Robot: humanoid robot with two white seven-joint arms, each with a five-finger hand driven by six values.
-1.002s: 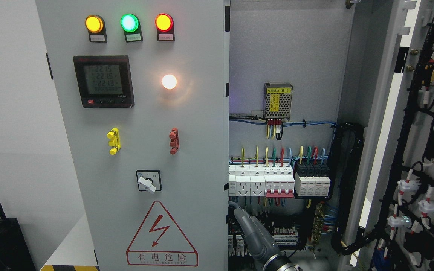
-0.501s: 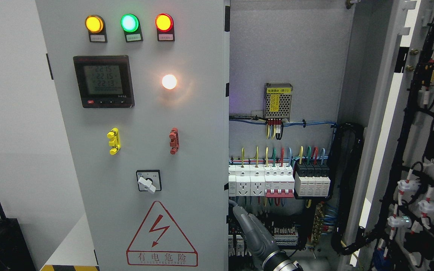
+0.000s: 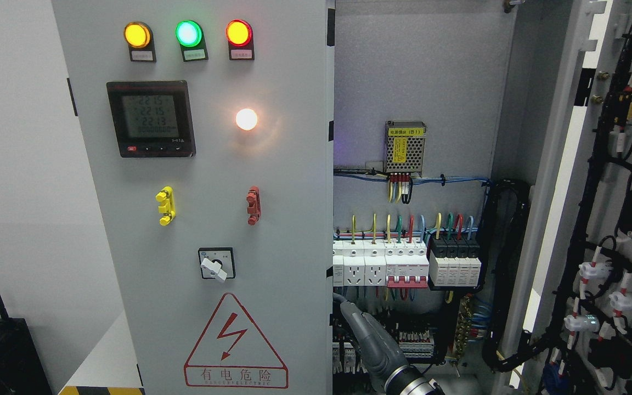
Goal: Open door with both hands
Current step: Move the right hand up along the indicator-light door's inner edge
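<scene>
- Left-hand grey sheet-steel cabinet door (image 3: pixel 283 181): shut, flush across the left half of the cabinet front, with its free vertical edge at the middle of the head view.
- It carries three round indicator lamps, a black digital panel meter (image 3: pixel 150 118), a white rotary selector switch (image 3: pixel 216 264) and a red lightning warning triangle (image 3: pixel 235 343).
- Handling judgement: a stiff metal panel, fairly heavy with the fitted instruments and the wiring probably behind them. Painted face is smooth and slippery, with no handle visible.
- Best hold, in my judgement: the folded free edge, low down and clear of the switch and lamps. Pull steadily outward, since black hinge tabs show on the far left edge.
- Right-hand grey cabinet door (image 3: pixel 560 181): already swung wide open at the right, its inner face showing black cable harnesses.
- Right hand (image 3: pixel 371 340), dark grey: its arm enters at the bottom edge right of middle. It reaches up and left, with the tip right at the shut door's free edge.
- Whether that tip is hooked behind the edge cannot be told, but the hand is open.
- Left arm: not visible.
- Risk: a row of white and red circuit breakers (image 3: pixel 404 263) and coloured wires sits just behind the hand, so snagging is possible.
</scene>
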